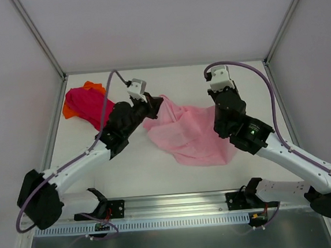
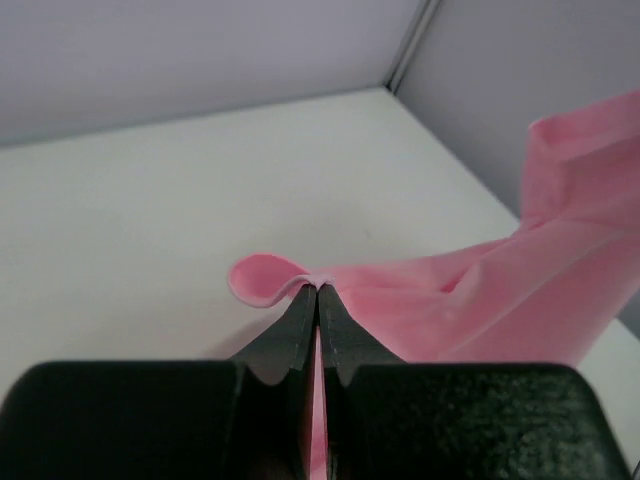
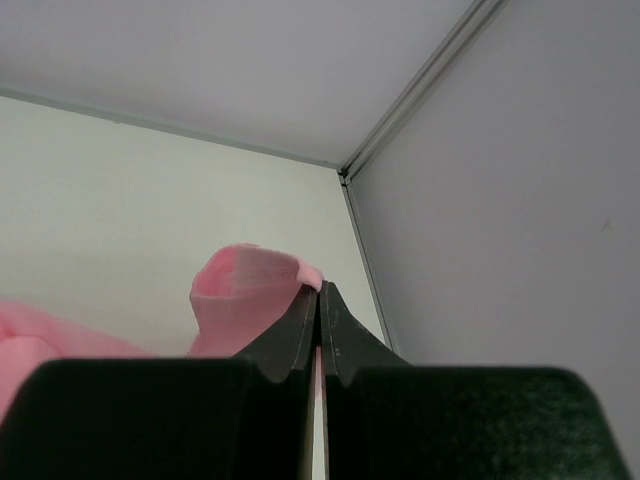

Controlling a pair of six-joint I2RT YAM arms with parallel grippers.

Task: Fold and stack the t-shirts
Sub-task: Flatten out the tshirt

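White table [image 1: 158, 174]: light pink t-shirt [image 1: 189, 134] spread loosely. Left gripper [image 2: 317, 289] and right gripper [image 3: 320, 288] each clamped on its edge. Magenta t-shirt [image 1: 88, 106] and orange t-shirt [image 1: 94, 85] bunched left of it.

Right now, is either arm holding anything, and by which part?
Yes, both hold the light pink t-shirt. The left jaws pinch a folded bit of its edge; the right jaws pinch another bunched edge.

White table [image 1: 176, 175] boxed in by pale grey walls [image 1: 168, 19].
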